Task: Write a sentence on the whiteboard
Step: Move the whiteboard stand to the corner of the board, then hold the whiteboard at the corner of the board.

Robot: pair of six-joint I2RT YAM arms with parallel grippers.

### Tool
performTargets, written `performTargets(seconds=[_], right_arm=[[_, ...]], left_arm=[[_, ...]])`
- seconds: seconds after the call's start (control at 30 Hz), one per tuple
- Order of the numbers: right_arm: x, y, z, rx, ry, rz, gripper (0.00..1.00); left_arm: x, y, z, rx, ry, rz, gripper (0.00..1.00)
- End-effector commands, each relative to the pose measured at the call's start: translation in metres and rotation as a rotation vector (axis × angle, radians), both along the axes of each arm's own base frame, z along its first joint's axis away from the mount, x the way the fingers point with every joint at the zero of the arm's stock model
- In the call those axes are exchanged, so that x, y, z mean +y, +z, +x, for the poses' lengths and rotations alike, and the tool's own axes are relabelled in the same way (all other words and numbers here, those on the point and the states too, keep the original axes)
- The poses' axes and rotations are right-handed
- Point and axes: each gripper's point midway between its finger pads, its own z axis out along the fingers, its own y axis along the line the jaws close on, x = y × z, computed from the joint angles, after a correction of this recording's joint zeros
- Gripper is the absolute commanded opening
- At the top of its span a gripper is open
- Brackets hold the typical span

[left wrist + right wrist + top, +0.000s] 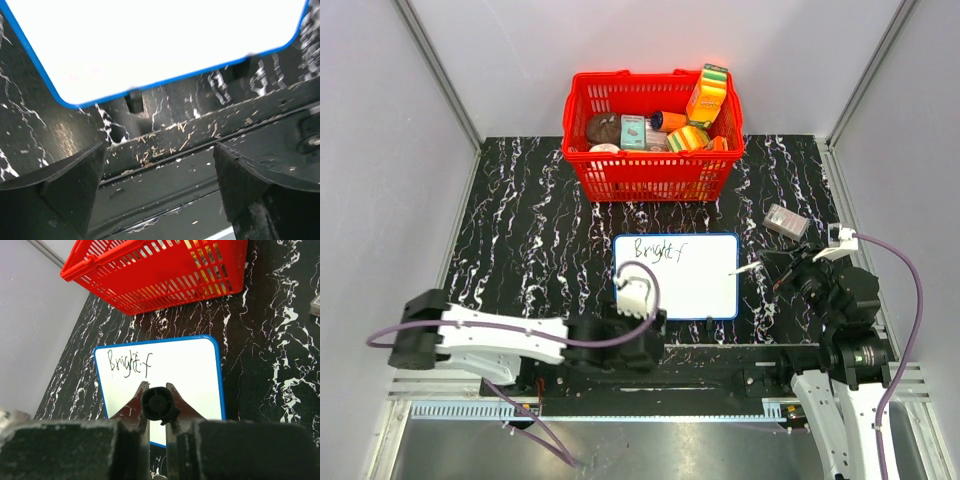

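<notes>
The whiteboard (pixel 690 290) lies flat on the black marbled table (pixel 520 250), just on the near side of the red basket (pixel 652 130), with its long axis running left to right across the robot. The sentence (pixel 655 250) is barely begun: "Bright f" sits in the far-left corner, and the rest of that top line is bare.

The right gripper (pixel 767 270) is clamped on a marker (pixel 748 268), which the right wrist view shows end-on between the closed fingers (pixel 172 405). From above, the marker points left, with its tip at about the board's right edge. The blank stretch after the "f" therefore lies to the left of the tip and farther from the robot (towards the basket). Judging by that, the next stroke calls for a reach inward and away. Whether the tip touches the board I cannot tell.

The right arm is the one placed to write. It is folded at the right side, with the wrist turned in towards the board.

The left gripper (pixel 638 295) sits at the board's near-left edge with its jaws spread wide and nothing between them. In its own view the blue rim (pixel 165 82) lies just ahead of the fingers (pixel 60 180), not between them
</notes>
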Motion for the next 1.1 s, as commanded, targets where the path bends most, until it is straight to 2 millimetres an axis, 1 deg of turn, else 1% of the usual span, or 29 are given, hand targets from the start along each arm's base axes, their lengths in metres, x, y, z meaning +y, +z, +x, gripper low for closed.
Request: performTargets(seconds=[0.0, 0.03, 0.07, 0.1, 0.13, 0.17, 0.2, 0.23, 0.27, 0.3, 0.33, 0.37, 0.4, 0.43, 0.47, 0.5, 0.53, 0.57, 0.6, 0.67, 0.7, 0.73, 0.9, 0.93, 1.0, 1.03, 1.07], right_arm=[[0.004, 0.003, 0.005, -0.018, 0.02, 0.022, 0.0], [0.005, 0.002, 0.005, -0.013, 0.022, 0.023, 0.0], [0.005, 0.0, 0.005, -0.01, 0.023, 0.022, 0.0], [0.005, 0.001, 0.005, -0.012, 0.023, 0.022, 0.0], [0.005, 0.0, 0.005, -0.009, 0.024, 0.024, 0.0], [0.005, 0.001, 0.005, -0.012, 0.024, 0.026, 0.0], [0.006, 0.001, 0.005, -0.009, 0.026, 0.027, 0.0], [0.005, 0.001, 0.005, -0.01, 0.022, 0.029, 0.0], [0.005, 0.002, 0.006, -0.015, 0.021, 0.029, 0.0], [0.006, 0.004, 0.007, -0.015, 0.022, 0.036, 0.0], [0.006, 0.004, 0.007, -0.015, 0.026, 0.04, 0.0], [0.007, 0.004, 0.008, -0.015, 0.03, 0.044, 0.0], [0.008, 0.005, 0.01, -0.016, 0.034, 0.049, 0.0], [0.01, 0.006, 0.011, -0.016, 0.041, 0.053, 0.0], [0.011, 0.005, 0.011, -0.014, 0.046, 0.055, 0.0], [0.011, 0.005, 0.013, -0.01, 0.048, 0.059, 0.0], [0.012, 0.003, 0.014, -0.006, 0.054, 0.061, 0.0], [0.013, 0.003, 0.015, -0.004, 0.06, 0.063, 0.0], [0.014, 0.0, 0.017, 0.004, 0.062, 0.067, 0.0], [0.016, 0.0, 0.018, 0.007, 0.072, 0.07, 0.0], [0.016, -0.001, 0.019, 0.01, 0.075, 0.072, 0.0], [0.017, -0.002, 0.019, 0.011, 0.081, 0.073, 0.0], [0.021, -0.001, 0.023, 0.006, 0.101, 0.086, 0.0], [0.023, -0.002, 0.023, 0.009, 0.11, 0.09, 0.0], [0.024, -0.002, 0.026, 0.007, 0.112, 0.101, 0.0], [0.025, -0.003, 0.027, 0.009, 0.119, 0.105, 0.0], [0.026, -0.003, 0.028, 0.003, 0.122, 0.108, 0.0]], left_arm=[[0.003, 0.044, 0.019, -0.031, -0.127, -0.112, 0.93], [0.01, 0.052, 0.036, -0.043, -0.096, -0.145, 0.97], [0.007, 0.072, 0.039, -0.058, -0.155, -0.223, 0.98], [0.014, 0.07, 0.047, -0.061, -0.158, -0.236, 0.98], [0.028, 0.077, 0.072, -0.082, -0.101, -0.269, 0.99], [0.03, 0.096, 0.075, -0.102, -0.157, -0.344, 0.99], [0.038, 0.097, 0.083, -0.114, -0.154, -0.36, 0.99], [0.058, 0.103, 0.108, -0.144, -0.081, -0.379, 0.99], [0.059, 0.114, 0.108, -0.148, -0.134, -0.434, 0.99], [0.065, 0.113, 0.116, -0.141, -0.134, -0.458, 0.99], [0.087, 0.114, 0.14, -0.155, -0.056, -0.481, 0.99], [0.08, 0.118, 0.14, -0.129, -0.122, -0.554, 0.99], [0.083, 0.111, 0.146, -0.109, -0.125, -0.582, 0.99], [0.095, 0.109, 0.159, -0.112, -0.089, -0.612, 0.99], [0.087, 0.113, 0.163, -0.111, -0.154, -0.669, 0.99], [0.086, 0.106, 0.165, -0.095, -0.171, -0.682, 0.98], [0.087, 0.105, 0.17, -0.096, -0.179, -0.694, 0.98], [0.079, 0.106, 0.175, -0.102, -0.233, -0.727, 0.97], [0.075, 0.1, 0.174, -0.089, -0.253, -0.743, 0.96], [0.067, 0.1, 0.176, -0.099, -0.316, -0.79, 0.95], [0.065, 0.095, 0.175, -0.092, -0.336, -0.798, 0.94], [0.063, 0.088, 0.178, -0.071, -0.342, -0.797, 0.94], [0.055, 0.08, 0.183, -0.066, -0.428, -0.798, 0.89], [0.053, 0.075, 0.186, -0.054, -0.429, -0.799, 0.86], [0.051, 0.074, 0.188, -0.061, -0.459, -0.793, 0.82], [0.05, 0.068, 0.191, -0.043, -0.458, -0.79, 0.79], [0.049, 0.065, 0.192, -0.039, -0.467, -0.784, 0.74]])
